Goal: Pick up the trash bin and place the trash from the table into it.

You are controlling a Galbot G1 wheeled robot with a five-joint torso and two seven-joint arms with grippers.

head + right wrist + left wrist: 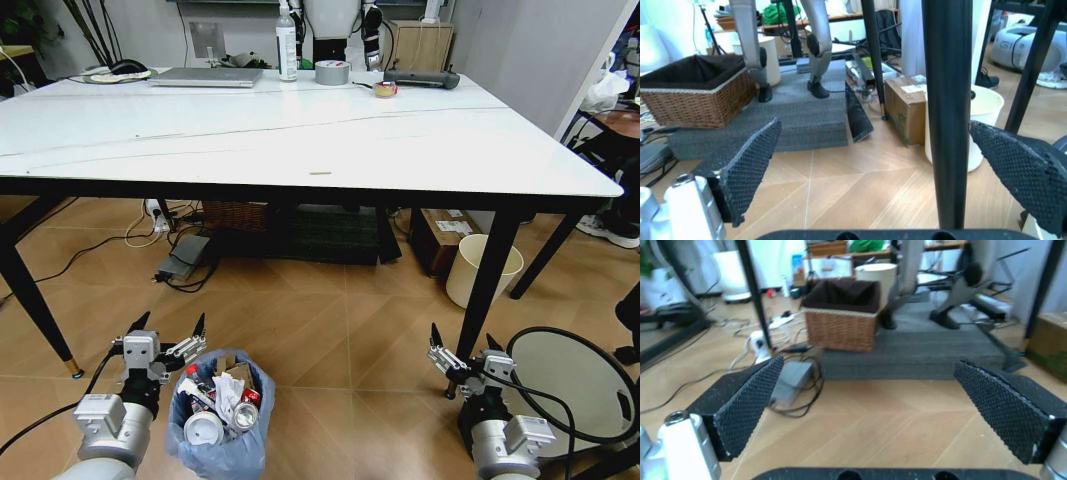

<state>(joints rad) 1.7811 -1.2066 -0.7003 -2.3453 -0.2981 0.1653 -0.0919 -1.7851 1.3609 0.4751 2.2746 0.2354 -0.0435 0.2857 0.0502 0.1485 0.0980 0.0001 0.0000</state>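
Observation:
The trash bin (252, 445), lined with a crinkled light-blue bag, stands on the wooden floor just right of my left gripper. Trash (215, 400) fills it: a paper cup, a crushed red can, white papers and wrappers. My left gripper (170, 325) (870, 390) is open, level with the bin's rim and holding nothing. Low at the right, my right gripper (463, 340) (873, 165) is open too, close in front of a black table leg (947, 110). The white table (300, 130) spans the view above, with a thin pale sliver (320, 173) near its front edge.
At the table's far edge lie a silver laptop (205, 77), a bottle (287, 45) and a grey tape roll (332, 72). Under it are a wicker basket (840, 315), cables with a power brick (180, 255), a cardboard box (905, 107) and a cream bin (482, 270).

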